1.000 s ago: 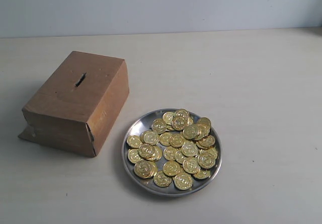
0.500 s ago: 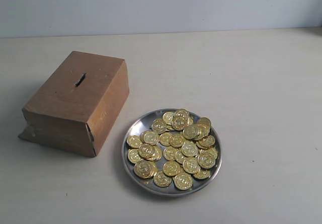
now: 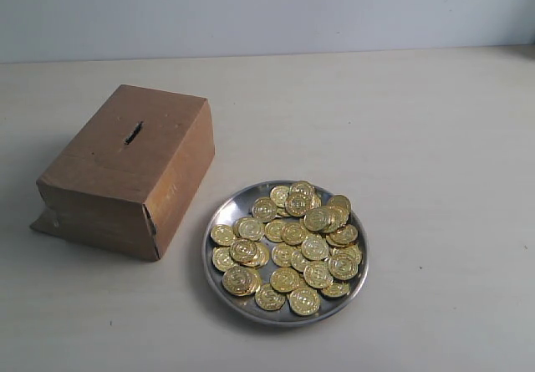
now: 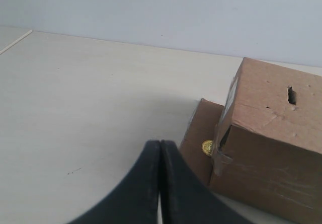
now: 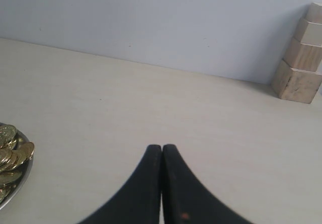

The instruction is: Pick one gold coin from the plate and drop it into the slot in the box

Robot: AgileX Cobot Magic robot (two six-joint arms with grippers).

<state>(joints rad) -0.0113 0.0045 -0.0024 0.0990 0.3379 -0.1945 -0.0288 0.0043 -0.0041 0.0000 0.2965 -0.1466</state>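
Dozens of gold coins (image 3: 288, 242) lie heaped on the silver plate (image 3: 238, 201), which sits on the pale table (image 3: 401, 138) just beside the brown cardboard box (image 3: 125, 171), its slot (image 3: 134, 132) facing up. The left gripper (image 4: 160, 148) and the right gripper (image 5: 162, 151) each hold their black jaws pressed together, empty.

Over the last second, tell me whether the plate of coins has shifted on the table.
No. The plate sits at the same spot beside the box, same gap between them.
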